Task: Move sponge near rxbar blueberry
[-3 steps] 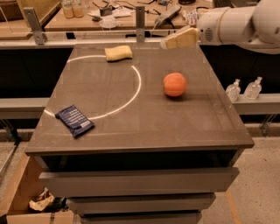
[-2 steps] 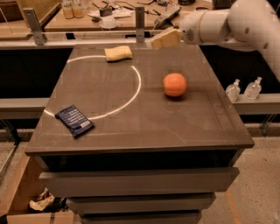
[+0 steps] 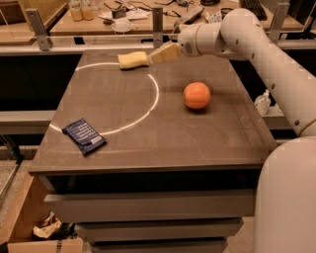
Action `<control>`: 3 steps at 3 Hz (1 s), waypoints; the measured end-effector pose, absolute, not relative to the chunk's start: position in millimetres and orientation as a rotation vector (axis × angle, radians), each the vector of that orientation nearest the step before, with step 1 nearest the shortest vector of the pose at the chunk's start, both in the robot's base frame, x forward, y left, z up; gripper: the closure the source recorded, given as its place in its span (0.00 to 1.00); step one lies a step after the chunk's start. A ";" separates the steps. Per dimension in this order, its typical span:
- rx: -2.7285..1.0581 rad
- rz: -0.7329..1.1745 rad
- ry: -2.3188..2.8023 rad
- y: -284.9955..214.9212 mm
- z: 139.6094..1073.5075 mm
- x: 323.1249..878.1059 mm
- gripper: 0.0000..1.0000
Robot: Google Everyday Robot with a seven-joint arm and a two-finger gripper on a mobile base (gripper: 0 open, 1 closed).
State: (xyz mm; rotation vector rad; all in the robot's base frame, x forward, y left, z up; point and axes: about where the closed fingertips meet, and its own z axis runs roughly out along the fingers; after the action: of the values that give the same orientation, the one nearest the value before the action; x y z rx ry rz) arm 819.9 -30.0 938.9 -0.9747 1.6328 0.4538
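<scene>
Soft, round-edged pale-yellow sponge (image 3: 132, 60) lies long axis left-right at upper centre, gripper (image 3: 164, 53) at its right end, not gripping it; flat dark-blue rxbar blueberry (image 3: 84, 136) lower left.

On the table (image 3: 197, 143) there are one sponge (image 3: 132, 60), one rxbar blueberry (image 3: 84, 136) and one orange ball (image 3: 197, 95), so three loose things in total, and one white curved line (image 3: 155, 95) is marked on its top. There is one robot arm (image 3: 276, 64) with one gripper (image 3: 165, 52), which is over the far edge of the table, just beside the right end of the sponge. Behind the table I count three upright metal posts (image 3: 157, 22), and farther back two small bottles (image 3: 75, 10) stand together.
</scene>
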 end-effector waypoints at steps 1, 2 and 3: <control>-0.927 0.421 1.647 -29.4 938.2 825.7 0.00; -0.909 0.410 1.657 -16.5 929.0 837.0 0.00; -0.897 0.454 1.656 -2.9 911.5 847.9 0.00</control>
State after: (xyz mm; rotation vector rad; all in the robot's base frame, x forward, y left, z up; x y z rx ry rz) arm 847.9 -2.9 911.5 -0.8968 1.6555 0.4541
